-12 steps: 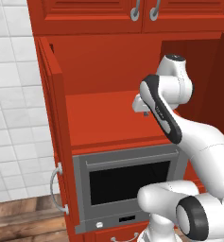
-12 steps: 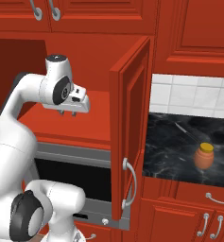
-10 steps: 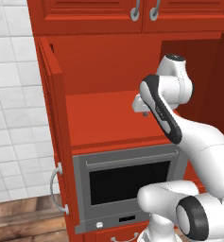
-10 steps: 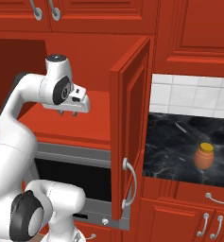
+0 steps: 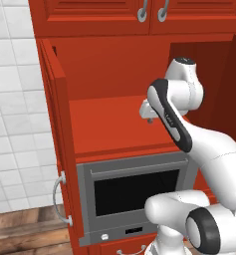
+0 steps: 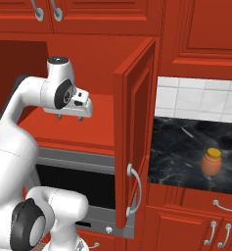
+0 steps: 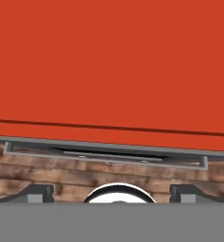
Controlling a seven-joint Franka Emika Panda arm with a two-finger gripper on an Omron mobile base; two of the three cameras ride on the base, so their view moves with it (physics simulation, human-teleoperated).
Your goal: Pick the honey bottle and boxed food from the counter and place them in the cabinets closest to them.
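The cabinets take up most of the scene: glossy red, with the two doors of the middle compartment swung wide, one door at the left of the left base view and the other door standing edge-on in the middle of the right base view. Inside is a plain red shelf with nothing on it where the hand looks down. Under the shelf's front edge sits a grey built-in oven with a dark window, and below that a strip of wooden floor shows in the hand view.

The counter, black with thin white veins, lies to the right of the open right-hand door, on red drawer fronts with silver handles, with white wall tiles behind it.

The white arm reaches up into the open compartment. Its gripper hangs well above the shelf near the front edge, pointing down, its fingers spread wide and holding nothing; the two dark fingertips stand far apart at the bottom of the hand view.

The honey bottle stands upright on the counter, toward its right part and nearer the front edge, well apart from the gripper, with the open door between them.
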